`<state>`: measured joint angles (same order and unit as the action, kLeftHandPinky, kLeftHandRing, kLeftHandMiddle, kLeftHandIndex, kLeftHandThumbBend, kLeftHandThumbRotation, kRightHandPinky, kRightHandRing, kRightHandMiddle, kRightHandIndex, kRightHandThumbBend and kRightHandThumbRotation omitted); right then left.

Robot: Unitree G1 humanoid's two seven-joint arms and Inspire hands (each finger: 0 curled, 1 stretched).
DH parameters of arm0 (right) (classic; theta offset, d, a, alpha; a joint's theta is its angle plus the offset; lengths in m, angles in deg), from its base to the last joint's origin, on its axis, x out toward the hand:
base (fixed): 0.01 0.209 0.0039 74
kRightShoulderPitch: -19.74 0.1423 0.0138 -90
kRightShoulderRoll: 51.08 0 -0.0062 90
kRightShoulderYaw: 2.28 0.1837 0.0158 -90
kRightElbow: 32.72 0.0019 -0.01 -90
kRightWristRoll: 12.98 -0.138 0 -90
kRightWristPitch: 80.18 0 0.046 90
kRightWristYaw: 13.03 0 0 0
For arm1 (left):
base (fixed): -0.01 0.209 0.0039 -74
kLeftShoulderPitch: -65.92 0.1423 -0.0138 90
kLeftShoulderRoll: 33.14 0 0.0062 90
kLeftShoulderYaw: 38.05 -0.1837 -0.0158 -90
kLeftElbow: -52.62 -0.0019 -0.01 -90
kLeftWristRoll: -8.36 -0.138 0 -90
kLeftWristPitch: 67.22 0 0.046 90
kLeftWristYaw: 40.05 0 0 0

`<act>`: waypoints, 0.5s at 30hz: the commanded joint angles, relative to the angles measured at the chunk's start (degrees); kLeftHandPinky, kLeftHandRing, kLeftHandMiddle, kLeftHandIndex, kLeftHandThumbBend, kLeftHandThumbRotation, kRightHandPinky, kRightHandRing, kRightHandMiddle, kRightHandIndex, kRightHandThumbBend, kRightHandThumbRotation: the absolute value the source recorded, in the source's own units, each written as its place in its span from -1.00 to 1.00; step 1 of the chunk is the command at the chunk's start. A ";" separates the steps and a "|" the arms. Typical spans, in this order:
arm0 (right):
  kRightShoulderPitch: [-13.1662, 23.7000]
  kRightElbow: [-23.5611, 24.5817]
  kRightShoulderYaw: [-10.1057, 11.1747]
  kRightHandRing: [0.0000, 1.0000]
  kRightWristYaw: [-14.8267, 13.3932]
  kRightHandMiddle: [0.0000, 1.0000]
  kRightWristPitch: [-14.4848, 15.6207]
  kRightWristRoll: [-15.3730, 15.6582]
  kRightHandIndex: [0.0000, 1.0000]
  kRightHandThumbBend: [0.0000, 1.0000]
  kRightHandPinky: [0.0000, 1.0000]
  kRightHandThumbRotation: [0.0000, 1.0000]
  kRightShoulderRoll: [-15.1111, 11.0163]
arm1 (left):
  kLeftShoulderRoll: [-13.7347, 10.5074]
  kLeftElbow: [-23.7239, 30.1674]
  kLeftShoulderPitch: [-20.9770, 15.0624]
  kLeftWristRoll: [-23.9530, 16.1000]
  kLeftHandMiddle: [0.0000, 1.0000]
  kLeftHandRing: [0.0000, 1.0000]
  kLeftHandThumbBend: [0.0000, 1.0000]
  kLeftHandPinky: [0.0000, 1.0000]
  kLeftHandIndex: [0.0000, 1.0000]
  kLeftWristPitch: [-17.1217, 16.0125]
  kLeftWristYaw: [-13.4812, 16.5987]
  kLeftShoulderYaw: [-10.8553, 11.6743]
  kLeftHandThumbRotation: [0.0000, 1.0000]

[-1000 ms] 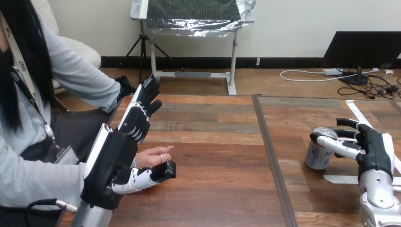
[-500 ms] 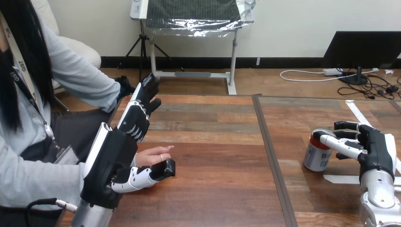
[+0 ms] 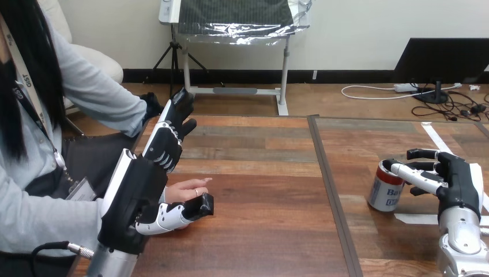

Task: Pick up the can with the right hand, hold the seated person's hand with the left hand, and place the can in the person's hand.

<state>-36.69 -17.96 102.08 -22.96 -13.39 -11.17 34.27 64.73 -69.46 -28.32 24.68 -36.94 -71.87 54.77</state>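
Observation:
The can (image 3: 385, 190), silver with a red top band and blue print, stands slightly tilted on the table's right half. My right hand (image 3: 458, 184) is just right of it, partly closed, with its thumb against the can's top rim and the fingers spread above and apart. My left hand (image 3: 147, 184) is at the table's left edge, open, its fingers (image 3: 173, 130) straight and pointing away. The person's hand (image 3: 187, 190) lies flat on the table beside my left palm, with my thumb (image 3: 193, 209) just in front of it.
Strips of white tape (image 3: 412, 218) lie on the table (image 3: 259, 173) near my right hand. A dark seam (image 3: 328, 190) splits the tabletop into two halves. The person's arm reaches in from the left side.
The can has shifted a little to the left and toward me and leans more, showing its printed side. My right hand's fingers closed further. The left hand and the person's hand stayed put.

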 commanded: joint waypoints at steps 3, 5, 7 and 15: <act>5.02 2.26 -0.02 -0.22 -0.20 -0.06 -3.20 -0.39 0.04 0.61 -0.36 -1.00 -0.34 | 0.34 2.36 -1.72 0.78 1.00 0.98 1.00 0.90 0.97 -0.58 -0.03 -0.43 0.15; 4.99 2.27 -0.06 -0.22 -0.14 -0.06 -3.45 -0.37 0.04 0.61 -0.36 -1.00 -0.34 | 0.26 2.41 -1.71 0.99 1.00 0.99 1.00 0.91 0.98 -0.39 -0.28 -0.53 0.15; 5.02 2.31 -0.03 -0.22 -0.17 -0.05 -3.59 -0.42 0.04 0.61 -0.36 -1.00 -0.29 | 0.22 2.42 -1.72 0.95 1.00 0.99 1.00 0.91 0.98 -0.38 -0.32 -0.57 0.15; 5.14 2.63 -0.57 -0.21 -0.73 -0.04 -3.28 0.07 0.05 0.60 -0.35 -1.00 -0.31 | 0.54 2.06 -2.00 0.79 1.00 0.99 1.00 0.91 0.98 -0.77 -0.12 -0.46 0.14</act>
<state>-36.69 -17.69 101.86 -23.17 -15.26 -11.07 34.45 64.79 -69.46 -28.32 24.72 -36.94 -71.98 54.72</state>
